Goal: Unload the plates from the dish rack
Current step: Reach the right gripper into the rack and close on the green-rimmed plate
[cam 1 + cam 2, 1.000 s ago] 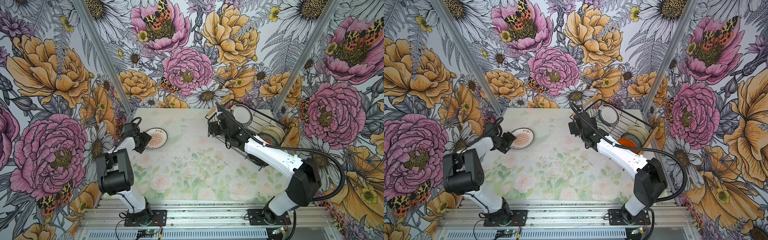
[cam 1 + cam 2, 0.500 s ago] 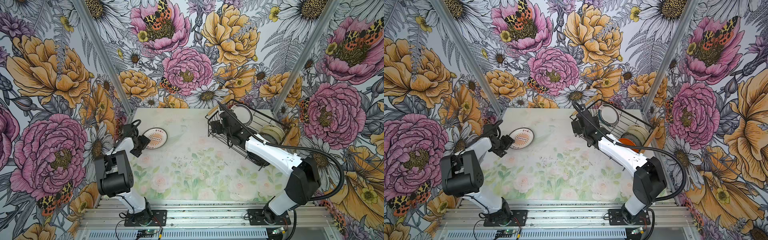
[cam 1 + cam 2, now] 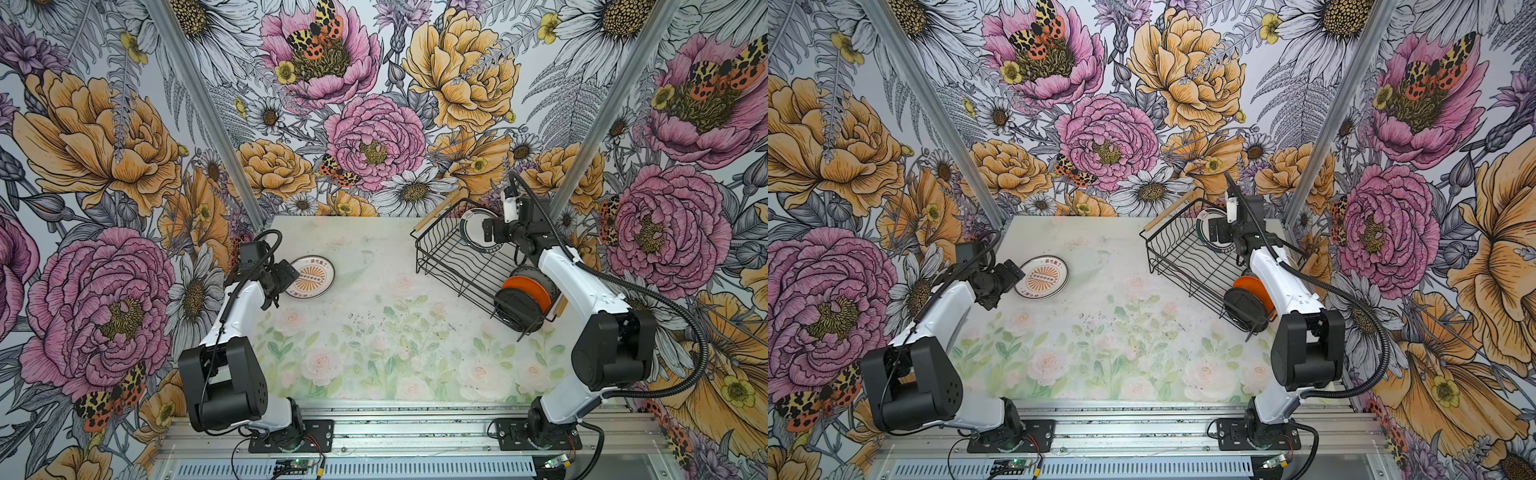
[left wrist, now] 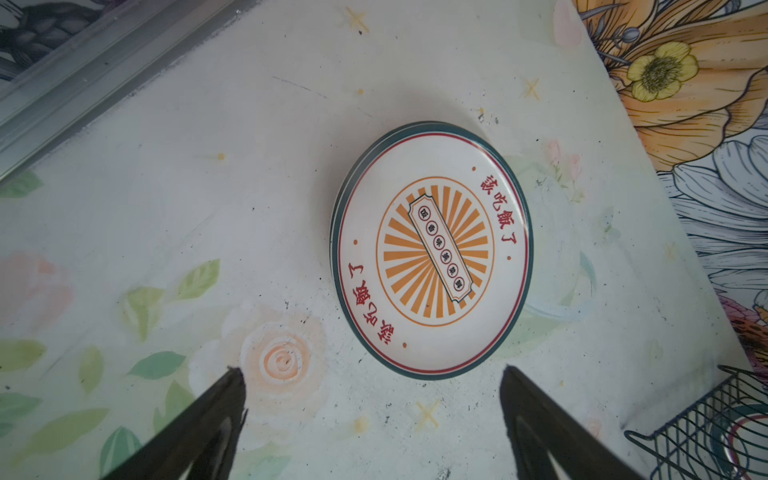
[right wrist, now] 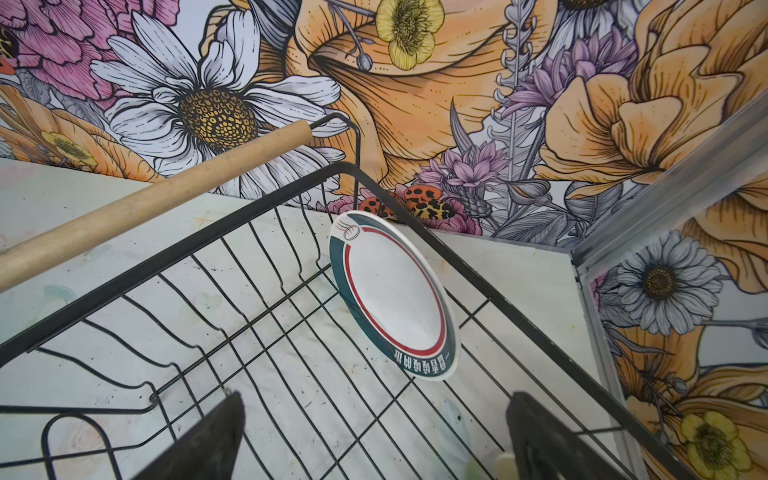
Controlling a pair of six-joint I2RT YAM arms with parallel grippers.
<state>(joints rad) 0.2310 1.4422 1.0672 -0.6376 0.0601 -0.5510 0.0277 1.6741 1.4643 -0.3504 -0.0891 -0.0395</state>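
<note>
Left arm (image 3: 237, 316), right arm (image 3: 582, 282): white links, black joint housings, black fingers (image 4: 199, 432), corrugated black cable (image 3: 702, 353), black base plates (image 3: 266, 440).

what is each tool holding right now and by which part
Nothing is held. The left tool is open beside the sunburst plate; the right tool is open over the dish rack.

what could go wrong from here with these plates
1. The open right gripper points at the teal-rimmed plate leaning on edge at the far end of the rack; a finger might hit its rim or snag a wire and drag the rack.
2. A jolt there could topple the black and orange plates standing at the near end.
3. The open left gripper sits close to the edge of the sunburst plate; withdrawing carelessly might nudge it.
</note>
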